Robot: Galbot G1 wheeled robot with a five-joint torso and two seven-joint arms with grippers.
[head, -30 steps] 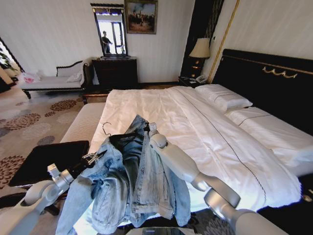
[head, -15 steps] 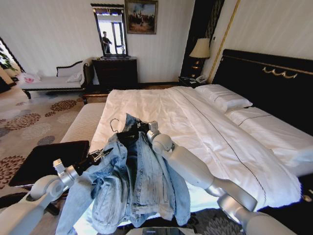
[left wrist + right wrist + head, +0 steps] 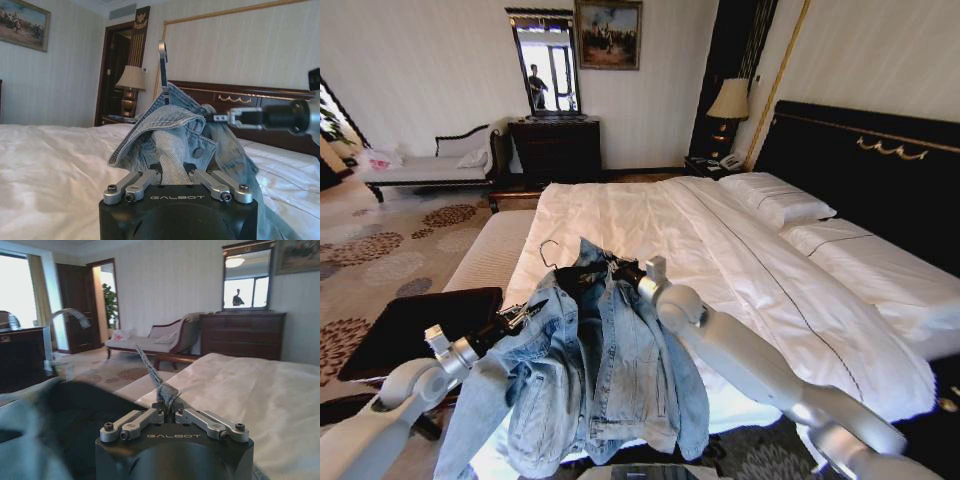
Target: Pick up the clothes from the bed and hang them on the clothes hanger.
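Note:
The light-blue denim clothes [image 3: 590,370] hang in the air over the near corner of the bed [image 3: 750,250], draped on the black clothes hanger [image 3: 582,276], whose silver hook [image 3: 549,250] sticks up above the collar. My left gripper [image 3: 530,312] is part open at the jacket's left shoulder; in the left wrist view the left gripper [image 3: 174,175] has a fold of denim [image 3: 170,135] between its fingers below the hook [image 3: 162,65]. My right gripper [image 3: 624,268] is shut on the fabric at the collar; in the right wrist view the right gripper [image 3: 167,412] clamps a thin denim strip [image 3: 162,385].
A black low table [image 3: 420,325] stands at my left, beside a beige bench [image 3: 490,250] along the bed. A chaise [image 3: 420,165], a dark dresser with mirror [image 3: 555,145] and a lamp [image 3: 728,100] line the far wall. Patterned carpet [image 3: 370,250] lies open on the left.
The hanger's hook and the jacket's collar have risen a little. My right arm has swung out to the right while its gripper stays at the collar. The left gripper has lifted slightly.

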